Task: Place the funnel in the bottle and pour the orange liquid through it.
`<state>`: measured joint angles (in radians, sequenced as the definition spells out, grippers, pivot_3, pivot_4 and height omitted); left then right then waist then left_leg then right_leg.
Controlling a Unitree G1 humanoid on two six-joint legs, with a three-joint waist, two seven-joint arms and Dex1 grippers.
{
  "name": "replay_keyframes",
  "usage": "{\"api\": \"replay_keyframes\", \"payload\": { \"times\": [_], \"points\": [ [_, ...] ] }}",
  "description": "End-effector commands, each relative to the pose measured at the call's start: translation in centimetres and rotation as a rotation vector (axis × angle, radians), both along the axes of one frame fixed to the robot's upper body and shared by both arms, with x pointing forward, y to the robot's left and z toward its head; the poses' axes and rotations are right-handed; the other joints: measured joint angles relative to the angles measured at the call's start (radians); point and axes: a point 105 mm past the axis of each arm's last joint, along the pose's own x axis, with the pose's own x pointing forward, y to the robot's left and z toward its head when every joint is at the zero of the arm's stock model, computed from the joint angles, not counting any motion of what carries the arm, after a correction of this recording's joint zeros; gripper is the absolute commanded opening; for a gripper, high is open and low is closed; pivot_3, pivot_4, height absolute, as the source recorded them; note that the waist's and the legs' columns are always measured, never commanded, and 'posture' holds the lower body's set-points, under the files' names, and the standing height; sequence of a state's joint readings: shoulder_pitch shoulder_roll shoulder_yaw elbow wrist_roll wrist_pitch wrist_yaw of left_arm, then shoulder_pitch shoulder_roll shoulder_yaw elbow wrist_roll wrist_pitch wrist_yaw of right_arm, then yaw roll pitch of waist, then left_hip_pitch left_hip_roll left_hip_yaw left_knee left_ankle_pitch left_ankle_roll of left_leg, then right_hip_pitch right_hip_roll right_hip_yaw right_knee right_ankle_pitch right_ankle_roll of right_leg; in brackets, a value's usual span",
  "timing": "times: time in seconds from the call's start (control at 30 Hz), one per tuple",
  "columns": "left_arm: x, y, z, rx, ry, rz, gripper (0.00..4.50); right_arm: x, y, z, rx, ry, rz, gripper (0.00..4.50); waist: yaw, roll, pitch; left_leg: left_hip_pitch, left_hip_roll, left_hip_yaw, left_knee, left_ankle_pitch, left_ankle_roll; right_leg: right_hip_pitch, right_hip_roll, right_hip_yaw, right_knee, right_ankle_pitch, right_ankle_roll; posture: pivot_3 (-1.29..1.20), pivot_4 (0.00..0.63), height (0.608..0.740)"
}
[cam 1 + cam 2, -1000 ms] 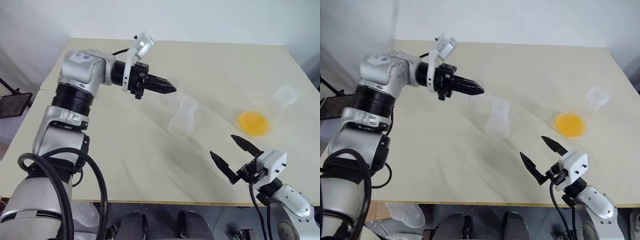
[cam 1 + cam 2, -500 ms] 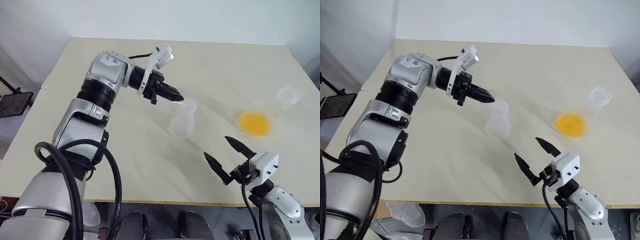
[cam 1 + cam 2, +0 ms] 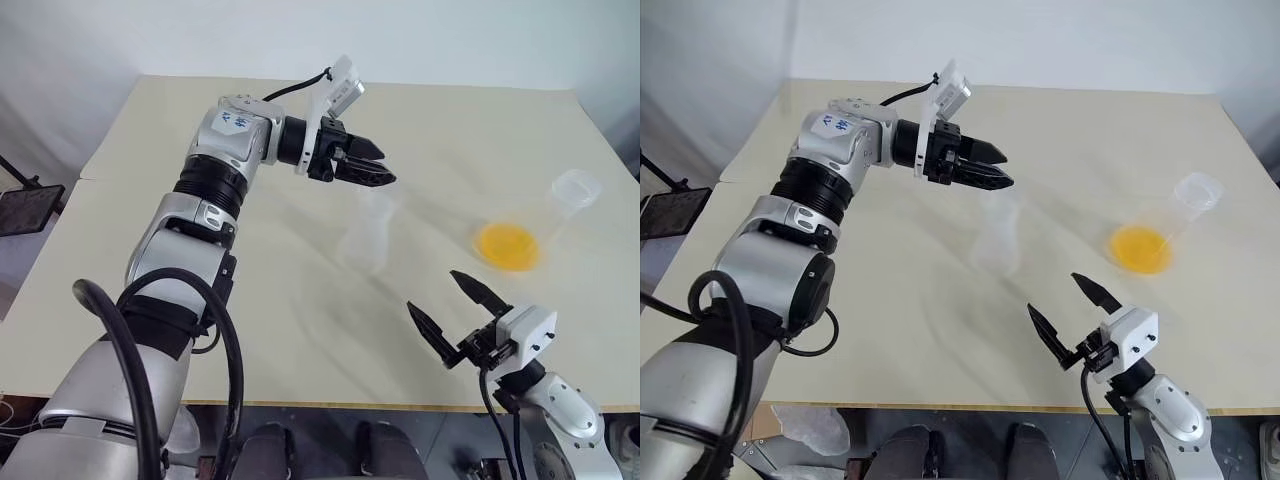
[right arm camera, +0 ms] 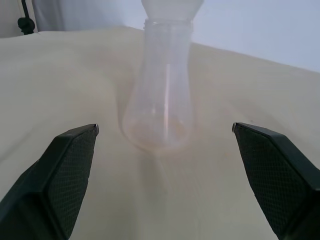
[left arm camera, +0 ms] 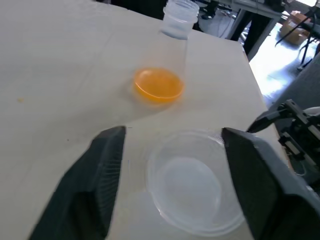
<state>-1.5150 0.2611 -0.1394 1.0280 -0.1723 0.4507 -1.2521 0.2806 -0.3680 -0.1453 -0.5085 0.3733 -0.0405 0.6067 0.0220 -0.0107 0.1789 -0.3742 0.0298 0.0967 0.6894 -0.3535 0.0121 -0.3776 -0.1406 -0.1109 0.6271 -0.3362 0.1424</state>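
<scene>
1. Table [image 3: 250, 300]: pale cream top, carrying two clear glass-like vessels well apart from each other.
2. Bottle [image 3: 368, 235]: small, clear, colourless, standing upright near the middle of the table. In the right wrist view it [image 4: 159, 90] rises from a wide base to a narrow neck and looks empty.
3. Funnel [image 5: 192, 182]: clear, flared cup, seen from above in the left wrist view between the left claw's two fingers. It sits at the top of the bottle; how deep its stem sits in the neck cannot be made out. In the head views it is too faint to separate from the bottle.
4. Left gripper [image 3: 385, 175]: held above the table just over the top of the bottle, pointing toward the robot's right. Fingers [image 5: 95, 185] are spread apart on either side of the funnel's rim, with a gap showing on both sides; nothing is gripped.
5. Flask [image 3: 560, 205]: larger clear vessel on the right part of the table, well apart from the bottle, neck toward the far edge.
6. Orange liquid [image 3: 508, 246]: a shallow bright layer in the base of the flask, also seen in the left wrist view [image 5: 158, 85].
7. Right gripper [image 3: 455, 310]: low near the table's front edge, right of the bottle and in front of the flask. Fingers [image 4: 60, 175] are spread wide and empty, pointing toward the bottle.
</scene>
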Motion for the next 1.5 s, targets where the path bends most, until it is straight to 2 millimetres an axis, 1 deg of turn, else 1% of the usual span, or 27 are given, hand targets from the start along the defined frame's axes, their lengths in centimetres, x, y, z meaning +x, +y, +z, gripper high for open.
{"api": "replay_keyframes", "payload": {
  "times": [0.03, 0.1, 0.2, 0.27, 0.33, 0.4, 0.43, 0.47, 0.5, 0.57, 0.67, 0.7, 0.77, 0.87, 0.9, 0.93, 1.0, 1.07, 1.13, 1.2, 1.27, 1.33, 1.43, 1.5],
  "points": [
    [-0.9, 1.1, 1.2, -0.086, -0.096, -0.089, 4.49, 0.0, 0.0, 1.2, -0.002, -0.058, -0.004, 4.50, -0.002, 0.000, 0.000, 0.000, 0.000, 0.000, 0.000, 0.000, 0.000, 0.000, 0.000, 0.000, 0.000, 0.000, 0.000, 0.00, 0.150, 0.740],
    [-1.1, 2.5, 0.9, -0.126, -0.170, -0.106, 4.49, 0.1, -0.2, 1.4, -0.001, -0.069, -0.010, 4.50, -0.009, 0.000, 0.000, 0.001, 0.000, 0.000, 0.000, 0.000, 0.000, 0.000, 0.000, 0.000, 0.001, 0.000, 0.000, 0.00, 0.150, 0.740],
    [-1.2, 5.8, 0.2, -0.177, -0.279, -0.048, 4.49, 0.3, -0.5, 1.7, 0.005, -0.080, -0.019, 4.50, -0.019, 0.000, 0.000, 0.001, 0.001, -0.001, 0.000, 0.000, 0.000, 0.000, 0.000, 0.000, 0.002, 0.000, 0.000, 0.00, 0.150, 0.740],
    [-1.9, 7.8, 0.1, -0.226, -0.326, -0.016, 4.49, 0.6, -0.7, 1.9, 0.013, -0.082, -0.021, 4.50, -0.028, 0.000, 0.000, 0.001, 0.001, -0.003, 0.000, 0.000, 0.000, 0.000, 0.000, 0.000, 0.001, 0.000, 0.000, 0.00, 0.150, 0.740],
    [-2.5, 10.2, -0.3, -0.264, -0.373, 0.065, 4.49, 1.1, -1.0, 2.3, 0.024, -0.083, -0.022, 4.50, -0.027, 0.000, 0.000, 0.001, 0.001, -0.005, 0.000, 0.000, 0.000, 0.000, 0.000, 0.000, 0.002, 0.000, 0.000, 0.00, 0.150, 0.740],
    [-3.0, 12.3, -0.8, -0.285, -0.403, 0.146, 4.49, 1.5, -1.4, 2.7, 0.028, -0.087, -0.023, 4.50, -0.026, 0.000, 0.000, 0.001, 0.001, -0.008, 0.001, 0.000, 0.000, 0.000, 0.000, 0.001, 0.002, 0.000, 0.000, 0.00, 0.150, 0.740],
    [-3.3, 13.1, -0.9, -0.289, -0.449, 0.180, 4.49, 1.7, -1.6, 2.9, 0.027, -0.088, -0.023, 4.50, -0.023, 0.000, 0.000, 0.001, 0.001, -0.008, 0.001, 0.000, 0.000, 0.000, -0.001, 0.001, 0.002, 0.000, 0.000, 0.00, 0.150, 0.740],
    [-3.6, 13.5, -1.0, -0.290, -0.483, 0.202, 4.49, 1.8, -1.8, 3.0, 0.026, -0.089, -0.023, 4.50, -0.021, 0.000, 0.000, 0.001, 0.001, -0.009, 0.002, 0.000, 0.000, 0.001, -0.001, 0.000, 0.002, 0.000, 0.000, 0.00, 0.150, 0.740],
    [-4.1, 14.1, -1.4, -0.284, -0.507, 0.228, 4.49, 2.0, -2.3, 3.2, 0.022, -0.098, -0.031, 4.50, -0.016, 0.000, 0.000, 0.001, 0.001, -0.010, 0.002, 0.000, 0.000, 0.001, -0.002, 0.000, 0.002, 0.000, 0.000, 0.00, 0.150, 0.740],
    [-5.4, 14.5, -2.5, -0.266, -0.526, 0.235, 4.49, 2.2, -3.4, 3.9, 0.005, -0.140, -0.061, 4.50, -0.012, 0.000, 0.000, 0.001, 0.000, -0.011, 0.003, -0.001, 0.001, 0.002, -0.002, 0.000, 0.002, 0.000, 0.000, 0.00, 0.150, 0.740],
    [-7.0, 15.0, -5.2, -0.197, -0.477, 0.224, 4.49, 2.0, -4.8, 4.4, 0.016, -0.143, -0.094, 4.50, -0.004, 0.000, 0.000, 0.001, -0.001, -0.010, 0.003, -0.001, 0.002, 0.003, -0.003, 0.000, 0.003, 0.000, 0.000, 0.00, 0.150, 0.740],
    [-7.2, 15.7, -5.9, -0.203, -0.443, 0.253, 4.49, 1.7, -5.7, 4.3, 0.023, -0.134, -0.134, 4.50, -0.005, 0.000, 0.000, 0.001, 0.000, -0.010, 0.003, -0.001, 0.002, 0.002, -0.003, 0.000, 0.002, 0.000, 0.000, 0.00, 0.150, 0.740],
    [-7.6, 16.4, -6.7, -0.221, -0.378, 0.284, 4.49, 1.1, -7.2, 4.1, 0.039, -0.115, -0.194, 4.50, 0.000, 0.001, 0.000, 0.001, 0.000, -0.010, 0.003, -0.001, 0.002, 0.002, -0.003, 0.000, 0.003, 0.000, 0.000, 0.00, 0.150, 0.740],
    [-8.4, 16.0, -7.6, -0.235, -0.337, 0.273, 4.49, 0.3, -8.7, 3.9, 0.046, -0.093, -0.252, 4.50, 0.002, 0.001, 0.000, 0.001, 0.000, -0.009, 0.003, -0.001, 0.002, 0.003, -0.003, 0.001, 0.002, 0.000, 0.000, 0.00, 0.150, 0.740],
    [-8.7, 15.4, -8.4, -0.236, -0.318, 0.256, 4.49, -0.6, -10.1, 3.4, 0.041, -0.069, -0.306, 4.50, 0.001, 0.001, 0.000, 0.001, 0.000, -0.008, 0.003, -0.001, 0.002, 0.003, -0.003, 0.001, 0.002, 0.000, 0.000, 0.00, 0.150, 0.740],
    [-8.9, 14.9, -8.9, -0.237, -0.306, 0.245, 4.49, -1.3, -11.1, 3.0, 0.036, -0.051, -0.343, 4.50, 0.003, 0.002, -0.001, 0.002, 0.000, -0.008, 0.003, -0.001, 0.002, 0.003, -0.003, 0.001, 0.002, 0.000, 0.000, 0.00, 0.150, 0.740],
    [-9.3, 13.9, -9.2, -0.269, -0.286, 0.213, 4.49, -2.5, -13.0, 2.6, 0.048, -0.028, -0.424, 4.50, 0.006, 0.003, -0.002, 0.003, 0.000, -0.007, 0.002, -0.001, 0.002, 0.003, -0.003, 0.002, 0.002, 0.000, 0.000, 0.00, 0.150, 0.740],
    [-9.5, 13.4, -9.2, -0.291, -0.275, 0.202, 4.49, -3.2, -13.8, 2.0, 0.055, 0.006, -0.450, 4.50, 0.003, 0.003, -0.002, 0.003, -0.001, -0.007, 0.001, -0.001, 0.002, 0.004, -0.003, 0.002, 0.001, 0.000, 0.000, 0.00, 0.150, 0.740],
    [-9.4, 13.1, -9.2, -0.304, -0.278, 0.202, 4.49, -3.3, -14.2, 1.6, 0.058, 0.031, -0.459, 4.50, -0.003, 0.003, -0.002, 0.003, 0.000, -0.006, 0.001, -0.001, 0.002, 0.004, -0.002, 0.002, 0.001, 0.000, 0.000, 0.00, 0.150, 0.740],
    [-9.4, 12.9, -9.0, -0.315, -0.284, 0.205, 4.49, -3.0, -14.6, 1.9, 0.065, 0.021, -0.483, 4.50, -0.014, 0.005, -0.003, 0.005, 0.001, -0.004, 0.001, -0.001, 0.002, 0.003, -0.001, 0.006, 0.001, 0.000, 0.000, 0.00, 0.150, 0.740],
    [-9.5, 12.5, -9.0, -0.320, -0.281, 0.200, 4.49, -2.3, -15.0, 2.4, 0.091, 0.010, -0.494, 4.50, -0.023, 0.006, -0.003, 0.006, 0.001, -0.003, 0.001, -0.001, 0.002, 0.003, -0.001, 0.006, 0.001, 0.000, 0.000, 0.00, 0.150, 0.740],
    [-9.7, 12.2, -9.1, -0.334, -0.264, 0.193, 4.49, -0.6, -15.3, 2.7, 0.115, 0.020, -0.507, 4.50, -0.026, 0.006, -0.004, 0.006, 0.001, -0.003, 0.001, -0.001, 0.001, 0.003, -0.001, 0.007, 0.001, 0.000, 0.000, 0.00, 0.150, 0.740],
    [-9.8, 11.8, -9.1, -0.341, -0.264, 0.198, 4.49, 1.2, -16.5, 2.5, 0.157, 0.086, -0.563, 4.50, -0.024, 0.006, -0.004, 0.006, 0.001, -0.004, 0.001, -0.001, 0.001, 0.003, -0.001, 0.007, 0.002, 0.000, 0.000, 0.00, 0.150, 0.740],
    [-9.8, 11.5, -9.0, -0.355, -0.272, 0.208, 4.49, 2.4, -17.0, 2.8, 0.174, 0.099, -0.586, 4.50, -0.021, 0.007, -0.004, 0.006, 0.001, -0.004, 0.001, -0.001, 0.001, 0.002, -0.001, 0.007, 0.002, 0.000, 0.000, 0.00, 0.150, 0.740]
  ]
}}
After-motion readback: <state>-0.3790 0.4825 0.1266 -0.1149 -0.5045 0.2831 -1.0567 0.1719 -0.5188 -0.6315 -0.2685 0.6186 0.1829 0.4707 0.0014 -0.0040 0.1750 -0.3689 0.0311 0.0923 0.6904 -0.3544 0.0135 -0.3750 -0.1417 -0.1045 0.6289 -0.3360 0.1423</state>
